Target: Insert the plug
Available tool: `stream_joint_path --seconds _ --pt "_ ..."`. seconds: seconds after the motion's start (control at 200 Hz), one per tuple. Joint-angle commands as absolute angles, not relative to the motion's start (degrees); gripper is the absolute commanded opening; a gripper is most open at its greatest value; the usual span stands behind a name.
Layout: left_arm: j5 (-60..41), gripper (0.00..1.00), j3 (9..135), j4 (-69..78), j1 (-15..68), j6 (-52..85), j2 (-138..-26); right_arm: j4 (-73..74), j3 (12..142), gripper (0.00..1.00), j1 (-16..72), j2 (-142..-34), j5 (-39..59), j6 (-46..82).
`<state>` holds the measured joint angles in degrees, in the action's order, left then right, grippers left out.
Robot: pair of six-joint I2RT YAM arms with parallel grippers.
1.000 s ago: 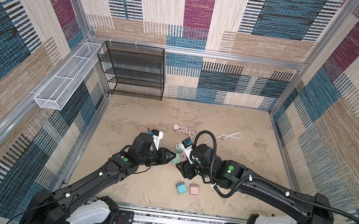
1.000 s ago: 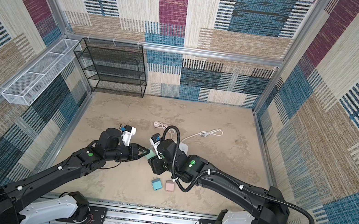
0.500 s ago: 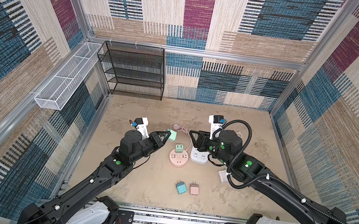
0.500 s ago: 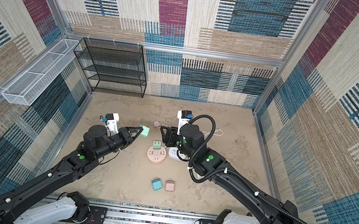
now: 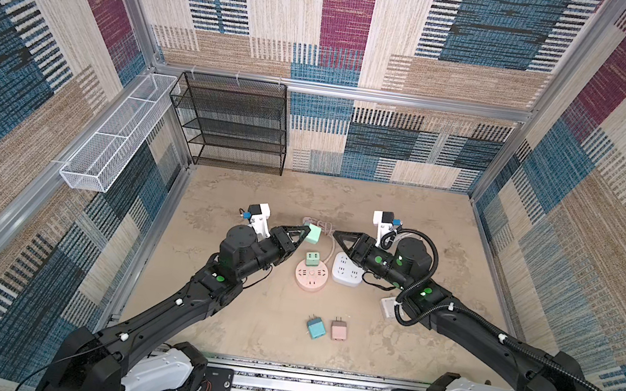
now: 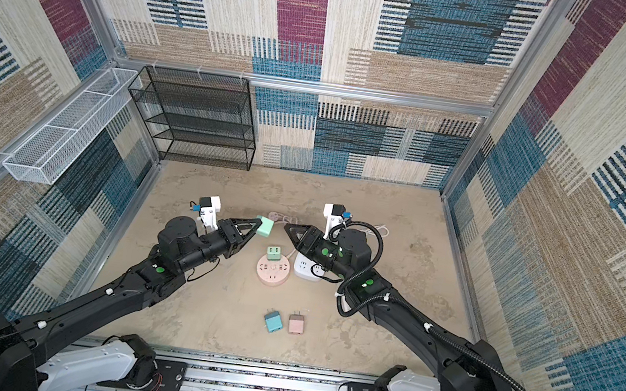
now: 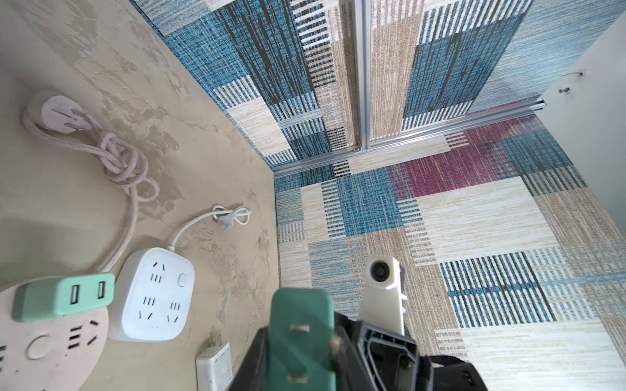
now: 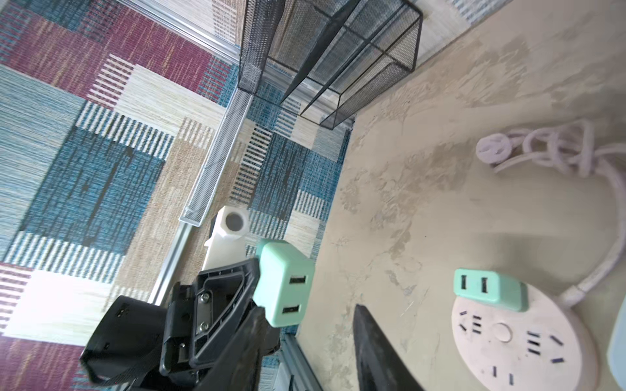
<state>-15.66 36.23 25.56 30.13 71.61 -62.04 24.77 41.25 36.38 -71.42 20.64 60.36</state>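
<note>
Aloft, mint plug point(image 5: 314, 234) tight between tips of left tool point(image 5: 306, 231) (right tool point(image 5: 336, 233) narrow, empty, opposite)

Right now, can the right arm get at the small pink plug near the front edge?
Probably yes. The pink plug lies in the open beside the blue plug, nothing on top, and the right gripper is empty.

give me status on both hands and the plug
Left hand shut on mint plug, aloft. Right hand empty. Second green plug already seated in pink strip; white strip free.
</note>
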Motion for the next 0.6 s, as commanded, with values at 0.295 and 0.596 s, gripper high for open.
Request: stream_joint_path --seconds 0.295,0.596 --pt "-18.0 0.0 38.5 29.6 31.2 71.3 -63.6 37.0 42.9 0.47 36.3 -74.7 28.9 65.4" --pt "-16.9 0.0 38.1 31.3 32.2 71.3 -63.8 34.7 44.8 0.46 36.3 -75.7 29.4 65.3"
